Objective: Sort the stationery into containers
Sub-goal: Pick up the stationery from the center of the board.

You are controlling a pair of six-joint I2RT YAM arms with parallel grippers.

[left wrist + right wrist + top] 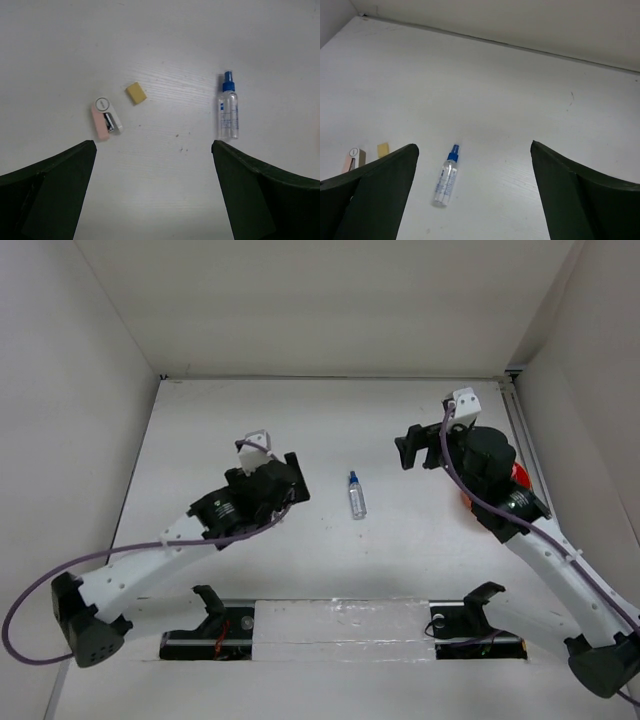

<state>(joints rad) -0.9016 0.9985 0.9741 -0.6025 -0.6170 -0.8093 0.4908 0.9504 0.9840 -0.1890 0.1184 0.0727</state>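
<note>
A clear blue-capped bottle (356,497) lies on the white table (400,560) between the two arms, cap pointing away; it also shows as the bottle (228,107) and the bottle (445,177). A tan eraser cube (136,93) and a pink-white piece (106,118) lie ahead of my left gripper (153,145), which is open and empty. In the top view the left gripper (296,480) hides both. My right gripper (415,450) hangs open and empty right of the bottle; its own view shows the gripper (474,145), the eraser (383,149) and the pink-white piece (351,159). An orange-red cup (518,476) peeks out behind the right arm.
White walls (60,390) enclose the table on the left, back and right. A pale strip with black mounts (340,625) runs along the near edge between the arm bases. The back wall's foot (520,47) crosses the right wrist view.
</note>
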